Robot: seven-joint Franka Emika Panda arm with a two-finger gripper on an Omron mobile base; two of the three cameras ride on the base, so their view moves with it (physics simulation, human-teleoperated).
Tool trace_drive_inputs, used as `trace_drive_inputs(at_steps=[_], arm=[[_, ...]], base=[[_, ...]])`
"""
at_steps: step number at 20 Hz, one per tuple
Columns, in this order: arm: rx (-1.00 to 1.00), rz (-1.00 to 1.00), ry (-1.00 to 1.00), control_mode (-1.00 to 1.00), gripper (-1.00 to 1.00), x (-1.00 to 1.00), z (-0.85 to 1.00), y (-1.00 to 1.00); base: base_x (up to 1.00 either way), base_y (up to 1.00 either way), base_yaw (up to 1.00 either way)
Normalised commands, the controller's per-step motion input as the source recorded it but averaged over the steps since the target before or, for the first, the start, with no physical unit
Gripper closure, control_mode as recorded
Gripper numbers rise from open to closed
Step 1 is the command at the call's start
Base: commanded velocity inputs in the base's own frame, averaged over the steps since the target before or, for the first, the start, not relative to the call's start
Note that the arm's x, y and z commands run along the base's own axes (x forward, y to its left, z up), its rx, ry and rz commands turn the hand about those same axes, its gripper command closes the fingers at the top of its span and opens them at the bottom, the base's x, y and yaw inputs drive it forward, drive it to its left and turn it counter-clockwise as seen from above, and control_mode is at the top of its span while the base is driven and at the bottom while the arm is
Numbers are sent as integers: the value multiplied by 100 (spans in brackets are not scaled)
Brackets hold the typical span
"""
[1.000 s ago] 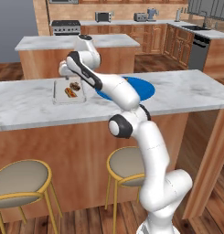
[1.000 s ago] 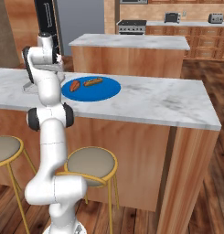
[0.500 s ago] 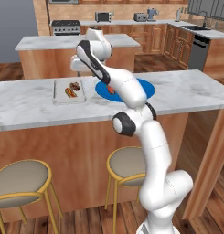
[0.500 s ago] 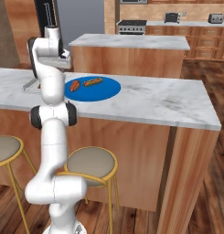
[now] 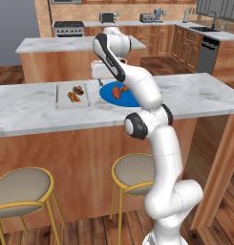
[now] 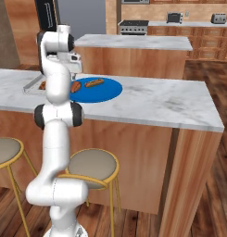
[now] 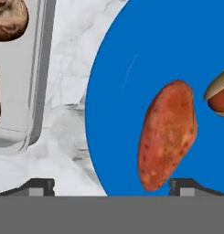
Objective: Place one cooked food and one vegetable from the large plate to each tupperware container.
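Observation:
The blue large plate (image 5: 108,94) (image 6: 108,90) lies on the near counter. A red-orange tapered vegetable (image 7: 167,135) (image 6: 76,86) rests on it, with one hot dog (image 6: 94,83) (image 7: 218,93) beside it. Left of the plate stands a pale grey tupperware container (image 5: 62,95) (image 7: 38,91). It holds a hot dog (image 5: 73,97) and a brown lumpy vegetable (image 5: 79,89) (image 7: 8,20). My gripper (image 7: 113,187) (image 5: 100,83) hangs open above the plate's left edge. One fingertip (image 7: 38,186) is over the marble and the other is beside the tapered piece. Nothing is held.
A strip of bare marble counter (image 7: 67,105) separates the container from the plate. A second island (image 6: 133,44) stands behind, with kitchen cabinets and appliances further back. Two stools (image 5: 23,189) sit under the counter's front edge.
The arm has swung right from above the container to the plate's left edge. The jaws stayed wide apart and empty.

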Motion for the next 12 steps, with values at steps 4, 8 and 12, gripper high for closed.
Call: trace_drive_inputs(at_steps=[4, 8, 12], arm=[[0, -5, -22, -100, -100, -100, -69, -60], [0, -5, -43, -100, -100, -100, -56, -45], [0, -5, -49, -100, -100, -50, 33, -10]], base=[[0, 0, 0], [0, 0, 0], [0, 0, 0]])
